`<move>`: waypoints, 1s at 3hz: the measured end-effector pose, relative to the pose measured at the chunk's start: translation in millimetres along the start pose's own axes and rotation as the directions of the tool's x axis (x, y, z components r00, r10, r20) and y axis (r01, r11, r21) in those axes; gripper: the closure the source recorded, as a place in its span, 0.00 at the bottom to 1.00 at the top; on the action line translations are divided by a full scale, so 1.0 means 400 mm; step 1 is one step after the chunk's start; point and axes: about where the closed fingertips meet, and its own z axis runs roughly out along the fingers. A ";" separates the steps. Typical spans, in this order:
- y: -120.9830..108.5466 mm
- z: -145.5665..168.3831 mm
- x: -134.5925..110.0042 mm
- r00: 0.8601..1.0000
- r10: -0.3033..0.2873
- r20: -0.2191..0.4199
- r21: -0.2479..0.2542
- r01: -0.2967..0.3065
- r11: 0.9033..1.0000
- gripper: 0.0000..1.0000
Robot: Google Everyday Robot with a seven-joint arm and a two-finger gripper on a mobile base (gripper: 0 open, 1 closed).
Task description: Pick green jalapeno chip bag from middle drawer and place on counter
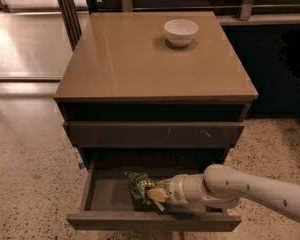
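In the middle drawer (151, 222) the green jalapeno chip bag (138, 183) is held by the gripper (154, 194)

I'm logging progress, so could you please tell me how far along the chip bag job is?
Done: the middle drawer stands open. In hand: the gripper is inside it, lifting the green jalapeno chip bag off the drawer floor. Left: lifting the bag out and placing it on the counter.

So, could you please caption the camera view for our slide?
Gripper in the open middle drawer holding the green jalapeno chip bag; white bowl on counter.
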 end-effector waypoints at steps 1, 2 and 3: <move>0.065 -0.142 -0.057 0.993 -0.060 0.099 -0.010 0.061 0.998 1.00; 0.099 -0.271 -0.118 0.979 -0.130 0.154 0.038 0.126 0.991 1.00; 0.090 -0.363 -0.173 0.969 -0.188 0.160 0.112 0.171 0.979 1.00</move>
